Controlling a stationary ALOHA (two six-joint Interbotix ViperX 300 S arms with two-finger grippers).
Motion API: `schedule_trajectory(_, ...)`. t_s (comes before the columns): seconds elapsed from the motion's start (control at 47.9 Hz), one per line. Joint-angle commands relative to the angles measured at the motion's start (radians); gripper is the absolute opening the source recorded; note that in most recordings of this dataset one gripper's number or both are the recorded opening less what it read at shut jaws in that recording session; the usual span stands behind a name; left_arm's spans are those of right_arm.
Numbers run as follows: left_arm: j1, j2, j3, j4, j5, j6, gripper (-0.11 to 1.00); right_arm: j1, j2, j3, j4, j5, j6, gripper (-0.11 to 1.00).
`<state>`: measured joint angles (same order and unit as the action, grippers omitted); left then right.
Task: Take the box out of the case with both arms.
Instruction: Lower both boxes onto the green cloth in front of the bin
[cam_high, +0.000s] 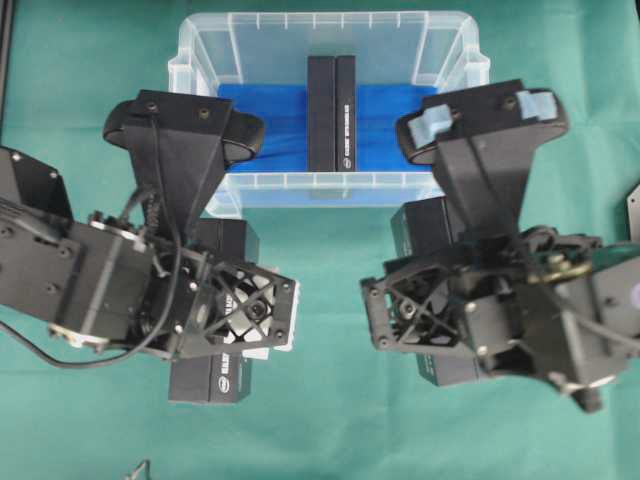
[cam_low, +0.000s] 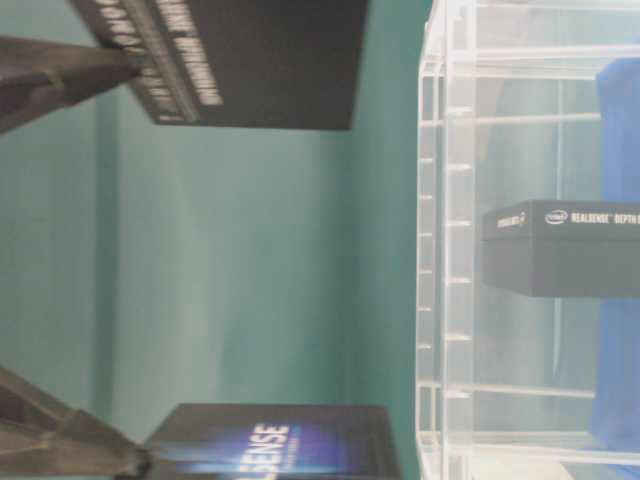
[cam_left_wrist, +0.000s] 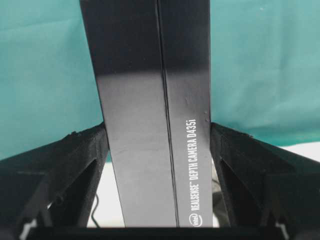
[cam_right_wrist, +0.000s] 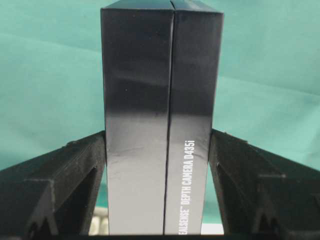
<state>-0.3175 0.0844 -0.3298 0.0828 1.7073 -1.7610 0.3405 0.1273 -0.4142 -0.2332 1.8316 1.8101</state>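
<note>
The clear case (cam_high: 200, 40) stands at the back centre, and on its blue liner one black box (cam_high: 331, 112) stands on edge. In front of the case's left corner, my left gripper (cam_high: 270, 312) is shut on a second black box (cam_high: 212, 380). The left wrist view shows that box (cam_left_wrist: 150, 75) clamped between both fingers of the left gripper (cam_left_wrist: 157, 150). My right gripper (cam_high: 385, 300) is shut on a third black box (cam_high: 420, 220) in front of the case's right corner. In the right wrist view the right gripper (cam_right_wrist: 157, 155) presses its box (cam_right_wrist: 160, 60) from both sides.
The table-level view is turned on its side: the case (cam_low: 445, 200) with its box (cam_low: 560, 250) is at the right, and the held boxes (cam_low: 250, 60) (cam_low: 270, 440) are at the left. Green cloth (cam_high: 330, 430) covers the table. A dark plate (cam_high: 632, 210) pokes in at the right edge.
</note>
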Motion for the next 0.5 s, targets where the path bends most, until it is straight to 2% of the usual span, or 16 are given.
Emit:
schedule_trajectory(0.0,-0.009,-0.025,0.018,0.015,-0.023,-0.003,0.63,0.006,-0.015,0.011,0.0,-0.025,0.005,0.68)
schedule_trajectory(0.188,-0.018,-0.034,0.13,0.017,-0.118,-0.012,0.63,0.006,-0.015,0.104,0.018,-0.112,0.029,0.67)
schedule_trajectory(0.355,-0.029,-0.066,0.265,0.023,-0.244,-0.074,0.63,0.006,-0.015,0.21,0.043,-0.215,0.055,0.67)
schedule_trajectory(0.48,-0.038,-0.086,0.37,0.023,-0.348,-0.112,0.63,0.006,-0.015,0.285,0.043,-0.305,0.078,0.67)
